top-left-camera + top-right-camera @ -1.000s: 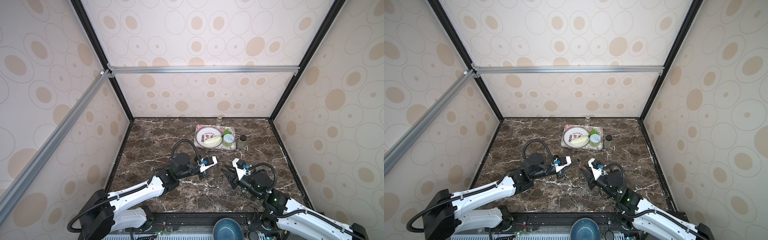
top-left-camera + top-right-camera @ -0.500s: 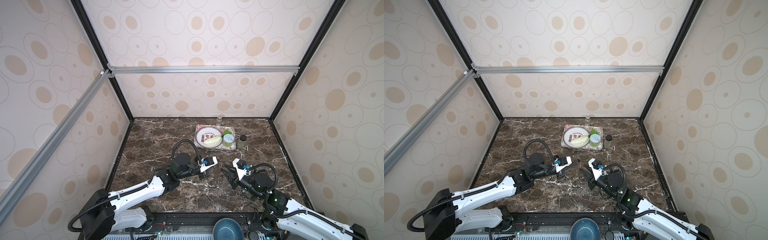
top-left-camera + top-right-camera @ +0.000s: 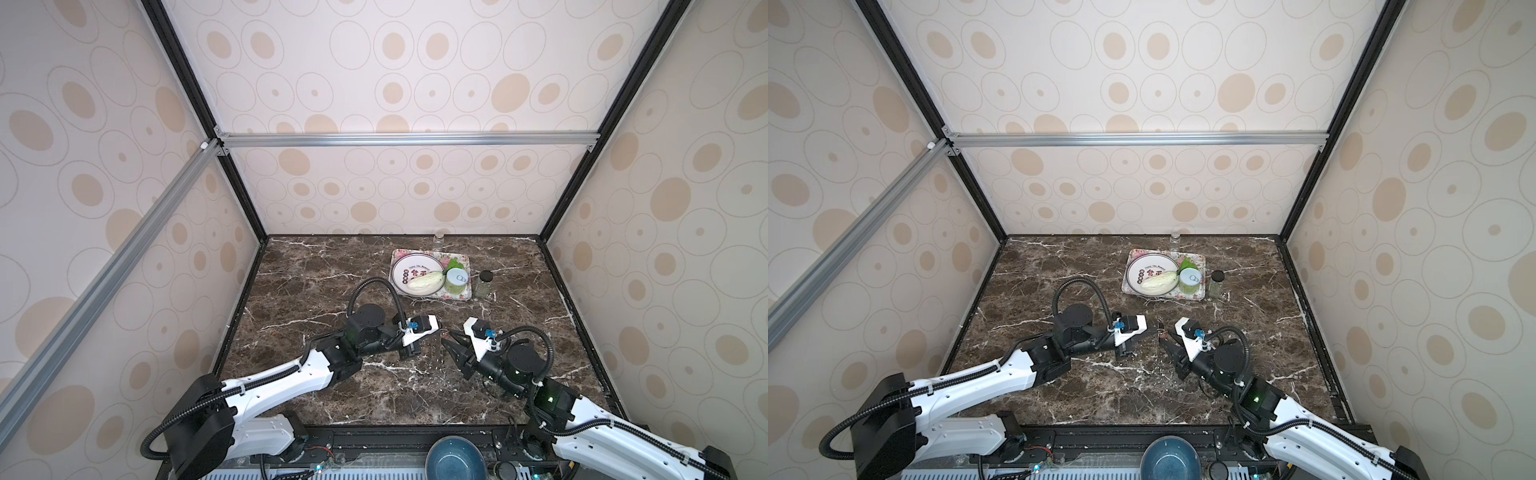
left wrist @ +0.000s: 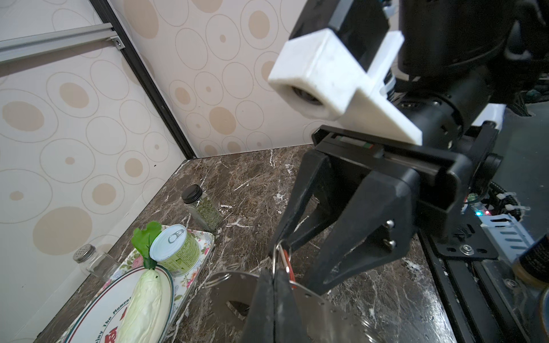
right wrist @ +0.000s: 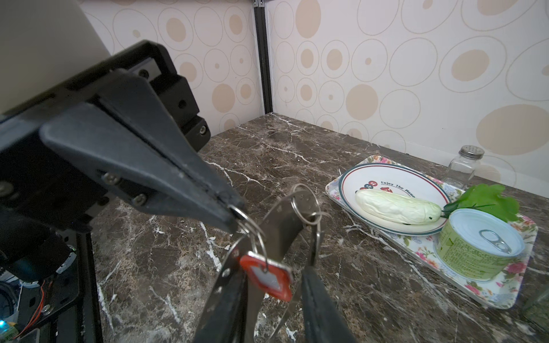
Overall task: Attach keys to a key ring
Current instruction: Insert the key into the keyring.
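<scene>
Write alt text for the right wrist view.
The left tool, shut, pinches a thin wire loop carrying a red tag, beside the grey key ring standing between the fingers of the right tool. A food tray sits behind.

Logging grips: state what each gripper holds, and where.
Left gripper: red tag, by its wire loop. Right gripper: jaws apart around key ring; grip cannot be told.
</scene>
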### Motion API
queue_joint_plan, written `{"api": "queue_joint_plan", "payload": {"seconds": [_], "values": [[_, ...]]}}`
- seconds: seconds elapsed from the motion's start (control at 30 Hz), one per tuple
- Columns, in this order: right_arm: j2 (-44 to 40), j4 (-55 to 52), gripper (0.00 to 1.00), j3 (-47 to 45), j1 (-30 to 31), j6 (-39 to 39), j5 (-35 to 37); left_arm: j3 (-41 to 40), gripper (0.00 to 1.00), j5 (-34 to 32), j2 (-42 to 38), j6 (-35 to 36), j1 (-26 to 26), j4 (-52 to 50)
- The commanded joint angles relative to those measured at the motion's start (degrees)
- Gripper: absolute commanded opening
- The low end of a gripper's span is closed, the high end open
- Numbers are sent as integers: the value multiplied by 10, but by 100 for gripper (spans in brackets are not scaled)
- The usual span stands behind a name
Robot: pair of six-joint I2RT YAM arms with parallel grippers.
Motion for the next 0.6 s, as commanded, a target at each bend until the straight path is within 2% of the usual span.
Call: {"api": "queue_joint_plan", "payload": {"seconds": [0.0, 0.3, 0.4, 0.57], "values": [[0, 12, 33, 0, -2, -8, -8, 33, 0, -2, 2, 9, -4, 7], [2, 8, 39, 1, -2, -5, 8, 30, 0, 7, -1, 11, -4, 9], [5, 8, 46, 3, -2, -4, 10, 34, 0, 12, 1, 13, -4, 5], [7, 7, 45, 5, -2, -2, 15, 34, 0, 21, 2, 14, -4, 2]]}}
